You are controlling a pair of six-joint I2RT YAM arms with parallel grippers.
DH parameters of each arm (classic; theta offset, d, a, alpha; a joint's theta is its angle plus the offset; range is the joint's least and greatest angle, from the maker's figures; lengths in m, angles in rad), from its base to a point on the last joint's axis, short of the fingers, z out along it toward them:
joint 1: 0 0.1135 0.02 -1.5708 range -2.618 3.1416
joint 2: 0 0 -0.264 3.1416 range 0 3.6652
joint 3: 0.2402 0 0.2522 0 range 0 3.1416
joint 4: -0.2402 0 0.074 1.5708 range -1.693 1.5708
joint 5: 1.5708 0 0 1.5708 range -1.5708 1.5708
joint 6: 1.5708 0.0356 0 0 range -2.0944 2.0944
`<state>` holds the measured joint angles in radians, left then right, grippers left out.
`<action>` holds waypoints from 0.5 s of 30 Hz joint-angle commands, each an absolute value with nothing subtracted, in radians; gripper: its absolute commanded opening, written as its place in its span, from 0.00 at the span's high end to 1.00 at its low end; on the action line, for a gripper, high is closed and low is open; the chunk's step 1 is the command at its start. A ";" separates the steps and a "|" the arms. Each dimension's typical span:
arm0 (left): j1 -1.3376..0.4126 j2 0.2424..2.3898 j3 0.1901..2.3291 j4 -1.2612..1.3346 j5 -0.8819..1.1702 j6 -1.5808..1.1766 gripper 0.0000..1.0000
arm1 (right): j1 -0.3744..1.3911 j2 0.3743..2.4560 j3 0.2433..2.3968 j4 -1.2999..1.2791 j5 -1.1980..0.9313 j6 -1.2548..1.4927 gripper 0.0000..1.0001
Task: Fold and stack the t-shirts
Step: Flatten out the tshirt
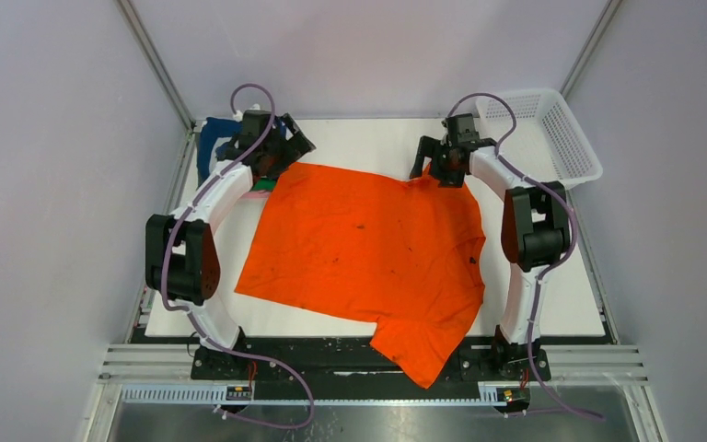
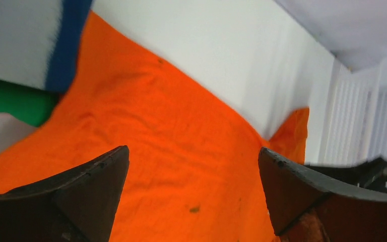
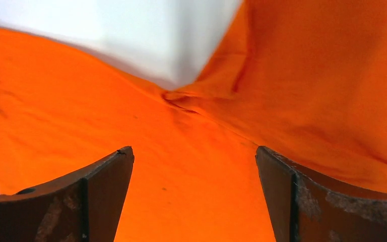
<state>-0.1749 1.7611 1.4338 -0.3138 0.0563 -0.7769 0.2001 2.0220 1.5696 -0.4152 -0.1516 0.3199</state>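
While our left fingers (image 1: pixel 293 147) and right fingers (image 1: pixel 426 158) stand spread wide, grasping nothing, over the far edge of the orange t-shirt (image 1: pixel 368 249) lying on the worktop (image 1: pixel 359 143), we worry: its sleeve (image 1: pixel 421 354) overhangs the near edge and may drag the cloth askew in folding.

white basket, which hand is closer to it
Right. The right hand is at the orange t-shirt's far right corner, beside the basket; the left hand is at the shirt's far left corner, across the table from it.
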 commanded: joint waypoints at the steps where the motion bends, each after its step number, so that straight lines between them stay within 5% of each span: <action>1: -0.196 1.714 1.328 -0.290 0.126 -0.735 0.01 | 0.211 2.103 1.634 -0.279 -0.341 0.499 0.01; 10: -0.196 1.667 1.267 -0.322 0.081 -0.735 0.01 | 0.230 2.433 2.085 -0.273 -0.322 0.675 0.01; 15: -0.196 1.664 1.259 -0.345 0.087 -0.726 0.01 | 0.235 2.448 2.263 -0.443 -0.303 0.585 0.00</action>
